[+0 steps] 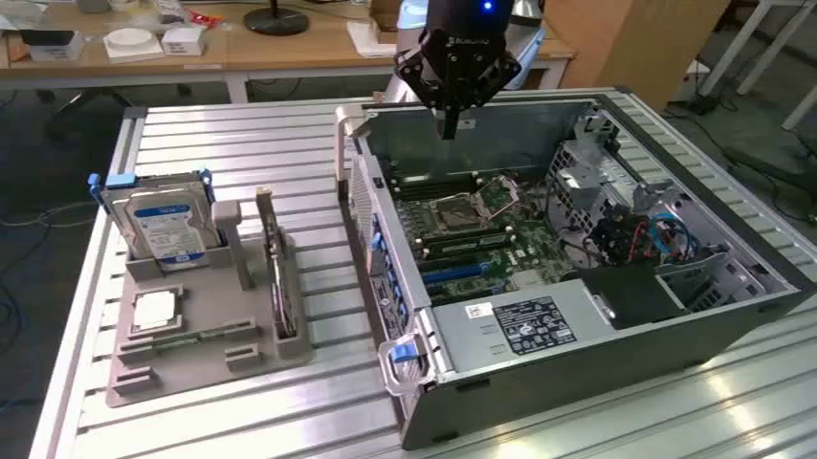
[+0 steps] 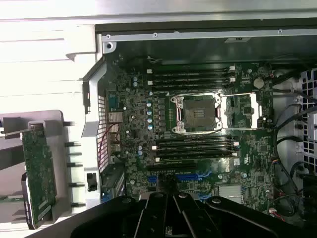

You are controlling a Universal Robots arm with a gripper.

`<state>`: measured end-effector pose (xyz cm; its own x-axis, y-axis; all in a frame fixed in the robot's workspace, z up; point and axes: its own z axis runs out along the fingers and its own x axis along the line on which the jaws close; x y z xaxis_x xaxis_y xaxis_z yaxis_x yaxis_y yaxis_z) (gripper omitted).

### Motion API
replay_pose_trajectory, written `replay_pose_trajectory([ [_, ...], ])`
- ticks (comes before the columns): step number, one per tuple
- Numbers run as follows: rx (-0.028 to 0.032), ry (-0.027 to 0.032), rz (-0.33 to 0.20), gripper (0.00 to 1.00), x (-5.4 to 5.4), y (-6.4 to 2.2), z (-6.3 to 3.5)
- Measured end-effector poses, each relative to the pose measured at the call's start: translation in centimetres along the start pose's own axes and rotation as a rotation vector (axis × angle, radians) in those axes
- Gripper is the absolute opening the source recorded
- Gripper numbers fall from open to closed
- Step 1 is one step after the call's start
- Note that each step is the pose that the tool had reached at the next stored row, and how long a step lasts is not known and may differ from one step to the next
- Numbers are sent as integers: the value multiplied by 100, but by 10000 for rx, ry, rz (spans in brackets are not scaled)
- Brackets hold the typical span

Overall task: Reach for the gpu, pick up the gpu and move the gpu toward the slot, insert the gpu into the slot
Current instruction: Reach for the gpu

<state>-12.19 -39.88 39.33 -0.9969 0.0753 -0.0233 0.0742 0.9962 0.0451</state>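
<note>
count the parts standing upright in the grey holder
2: the hard drive toward the exterior view's left of the holder; the gpu on edge toward its right, nearest the case. None seems hidden.

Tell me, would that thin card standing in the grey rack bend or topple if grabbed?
The gpu looks like a flat circuit board, so probably stiff. Standing on edge in the grey holder, it may tip once freed. Exposed components seem fragile.

Open air above the motherboard [image 1: 479, 229]; case wall [image 1: 366, 196] (upright) between it and the gpu [image 1: 279, 287].
</note>
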Motion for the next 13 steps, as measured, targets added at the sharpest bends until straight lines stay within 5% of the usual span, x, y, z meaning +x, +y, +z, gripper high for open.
replay_pose_trajectory([
  [13, 0, 0, 1, 10, 56, -4, -2],
])
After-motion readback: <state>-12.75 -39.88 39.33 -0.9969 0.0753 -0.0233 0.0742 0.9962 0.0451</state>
